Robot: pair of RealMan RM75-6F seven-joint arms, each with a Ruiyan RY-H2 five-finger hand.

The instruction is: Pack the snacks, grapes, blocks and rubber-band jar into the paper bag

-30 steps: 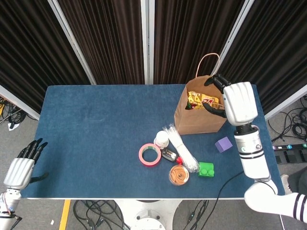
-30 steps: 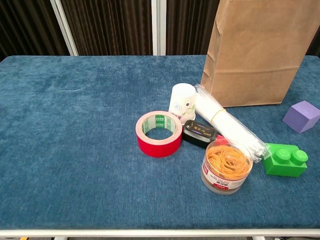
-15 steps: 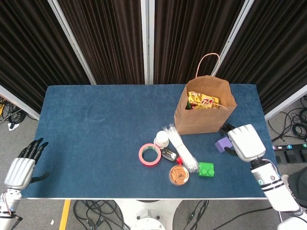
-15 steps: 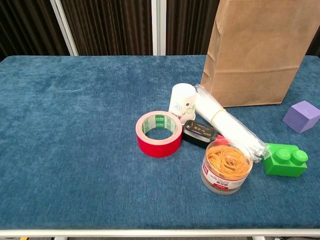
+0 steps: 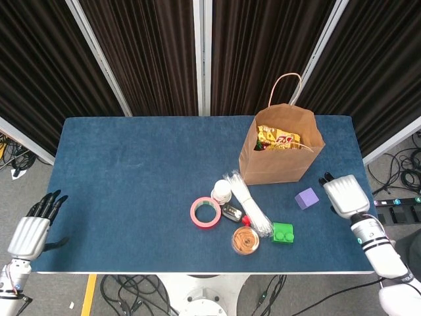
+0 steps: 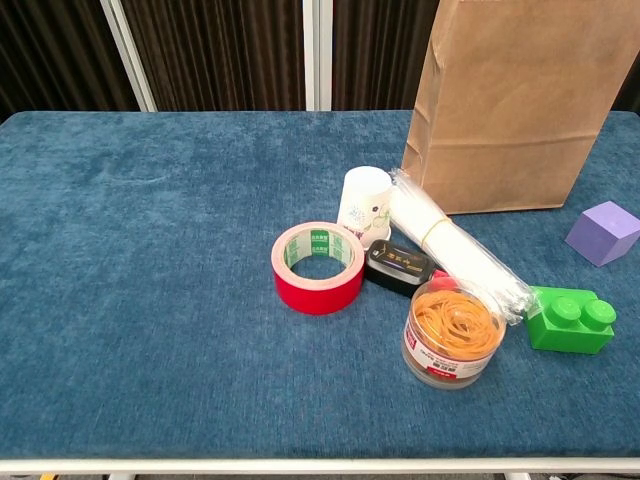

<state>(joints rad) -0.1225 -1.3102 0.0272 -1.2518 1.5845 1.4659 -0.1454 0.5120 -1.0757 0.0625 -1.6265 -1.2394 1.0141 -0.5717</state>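
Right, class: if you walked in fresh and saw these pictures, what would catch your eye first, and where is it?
The brown paper bag stands upright at the far right of the blue table, snack packets showing in its open top. In front of it lies a cluster of small things, brightest the red tape roll, the jar of orange rubber bands and the green block. The right hand hovers beside the purple block.

A roll of red tape [image 6: 318, 267] lay flat on the blue table [image 6: 150, 300], its hole facing up. Just right of it stood a small white paper cup [image 6: 363, 202] with a printed pattern. A small black case [image 6: 398, 267] with a label lay in front of the cup. A clear-wrapped bundle of white sticks [image 6: 450, 246] ran diagonally beside both. Black pleated curtains [image 5: 145, 52] with pale vertical posts [image 5: 202, 56] hung behind the table.
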